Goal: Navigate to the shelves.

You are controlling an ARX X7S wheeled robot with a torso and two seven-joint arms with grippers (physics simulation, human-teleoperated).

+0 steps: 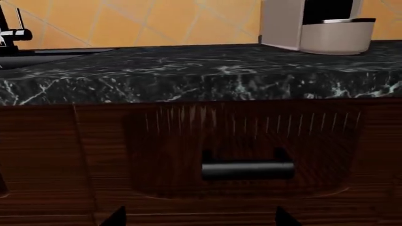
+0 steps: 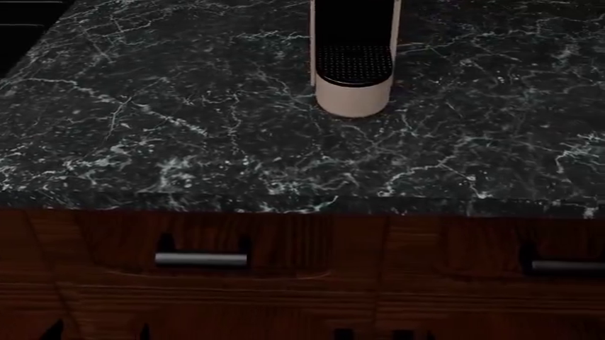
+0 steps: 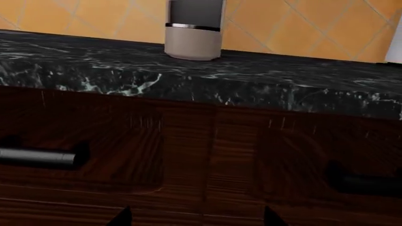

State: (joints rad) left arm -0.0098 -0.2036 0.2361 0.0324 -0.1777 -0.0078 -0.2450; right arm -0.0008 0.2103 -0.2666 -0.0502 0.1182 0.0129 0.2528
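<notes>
No shelves show in any view. I face a dark wooden cabinet front under a black marble counter. My left gripper is open, its two dark fingertips spread wide in front of a drawer with a black bar handle. The right gripper is also open and holds nothing, close to the cabinet between two drawer handles. In the head view both pairs of fingertips only peek in at the lower edge, below the counter's front.
A beige and black coffee machine stands on the counter toward the back. A black faucet and a sink edge lie further along the counter. An orange tiled wall backs the counter. The cabinet blocks the way ahead.
</notes>
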